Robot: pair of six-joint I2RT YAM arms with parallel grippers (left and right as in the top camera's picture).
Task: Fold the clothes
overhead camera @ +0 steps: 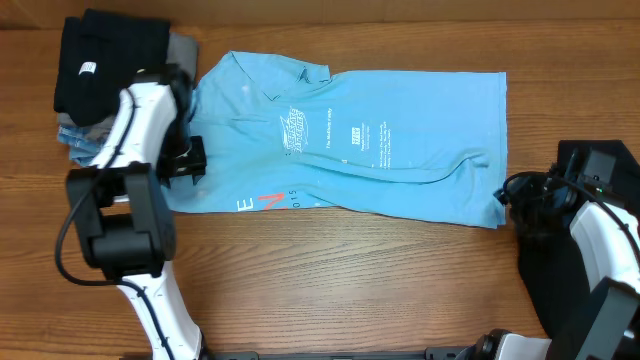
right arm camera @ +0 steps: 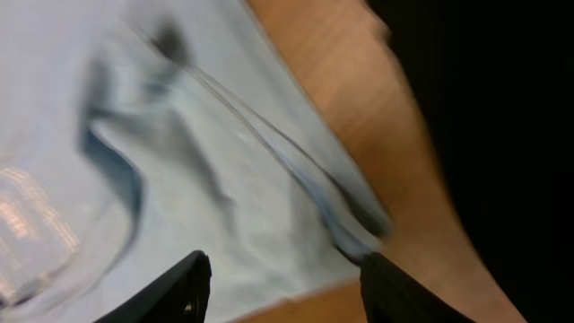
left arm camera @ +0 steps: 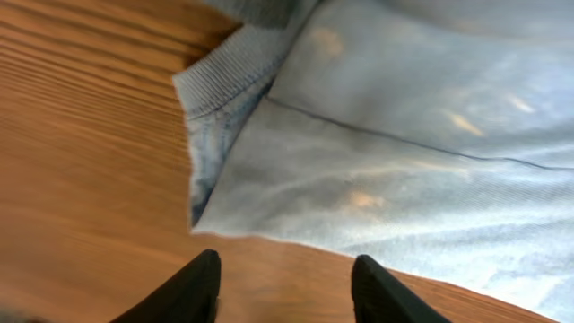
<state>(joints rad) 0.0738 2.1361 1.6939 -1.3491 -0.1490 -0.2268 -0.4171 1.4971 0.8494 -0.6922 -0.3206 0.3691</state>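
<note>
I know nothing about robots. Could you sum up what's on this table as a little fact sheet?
surface: wooden table
main item: light blue T-shirt, laid out, print facing up, some wrinkles
other item: black garment, top left in the overhead view
left gripper: open, over the shirt's lower left corner
right gripper: open, over the shirt's right edge

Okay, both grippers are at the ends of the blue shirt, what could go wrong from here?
The left gripper hangs open over the T-shirt near its edge, so closing there might miss the fabric. The right gripper is open over a wrinkled, layered corner and may pinch unevenly, skewing the fold. The left arm also sits near the black garment and could nudge it.
</note>
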